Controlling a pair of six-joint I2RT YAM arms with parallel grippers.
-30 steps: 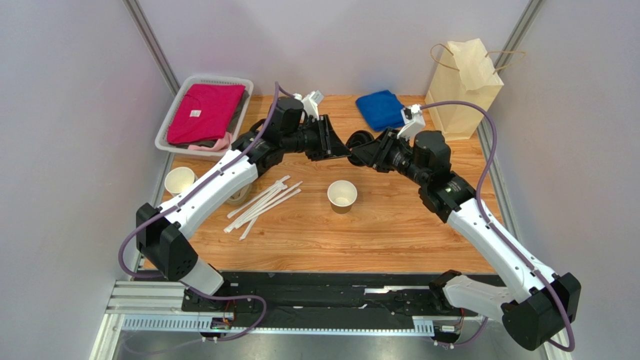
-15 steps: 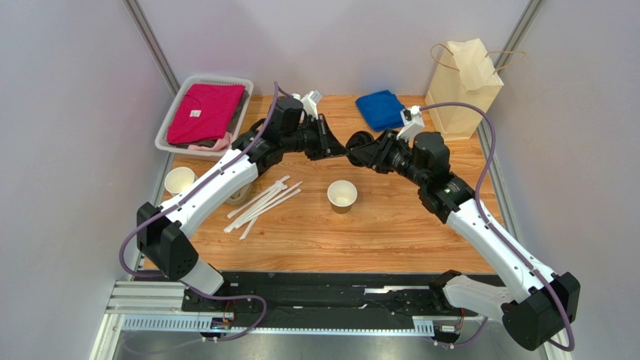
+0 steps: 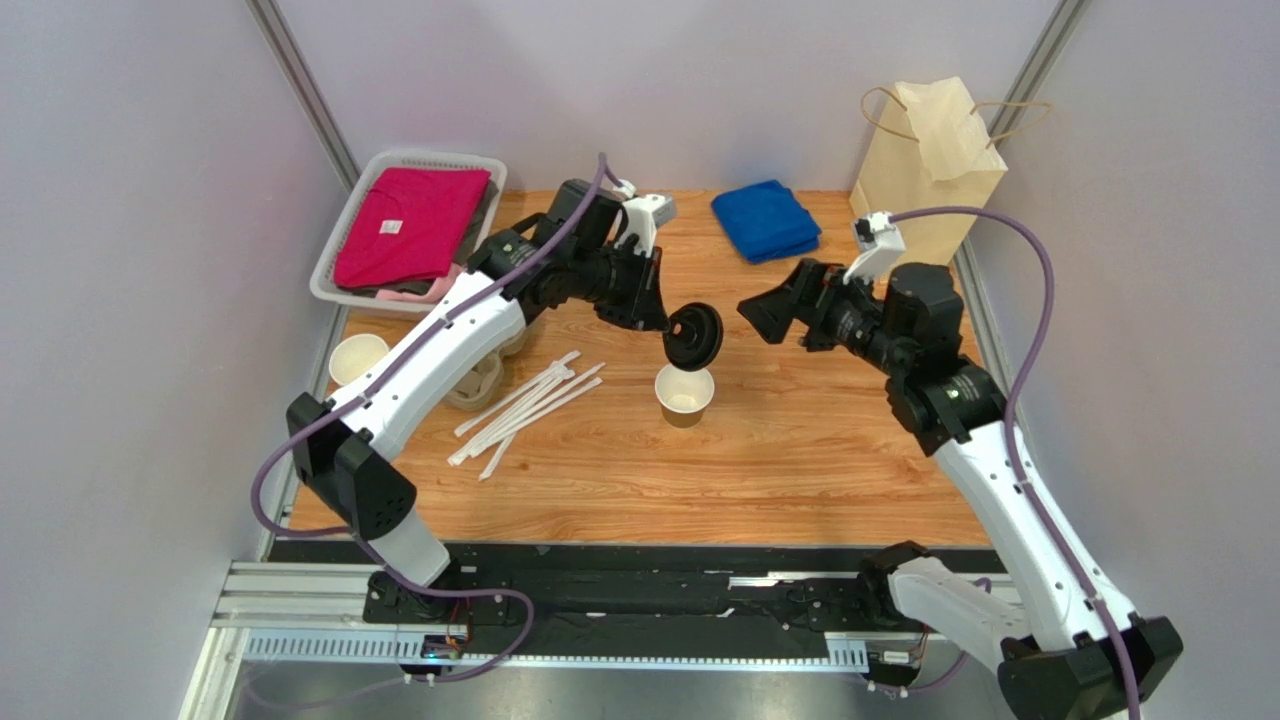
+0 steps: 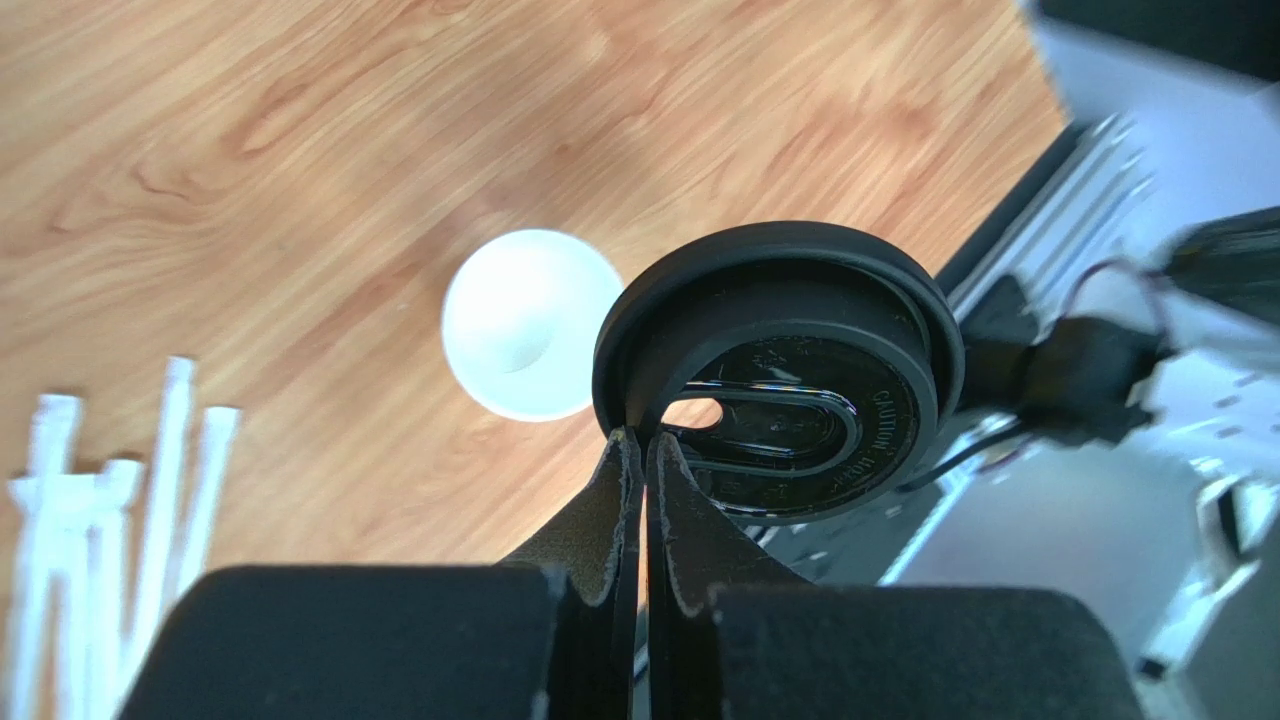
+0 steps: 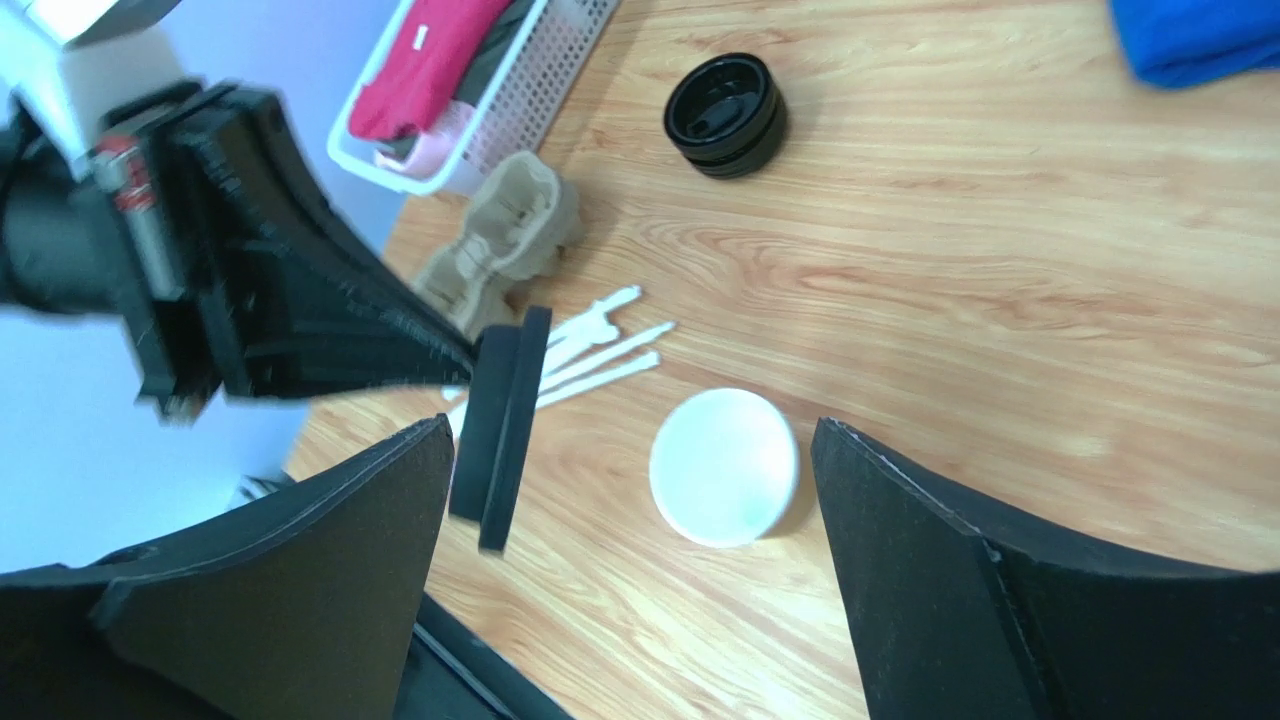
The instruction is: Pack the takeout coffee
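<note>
The left gripper (image 3: 670, 321) is clamped on the rim of a round black plastic lid (image 3: 694, 335), held on edge just over the 12 o'clock side of the small tan kraft paper cup (image 3: 685, 392). The cup stands open at mid-table. The right gripper (image 3: 747, 317), at the cup's 2 o'clock, has its fingers spread apart.

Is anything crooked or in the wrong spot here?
Yes. The black lid is not on the paper cup. The left gripper pinches it by its rim, so it stands almost on edge in the air. The cup stands upright and open. Nothing looks spilled.
</note>
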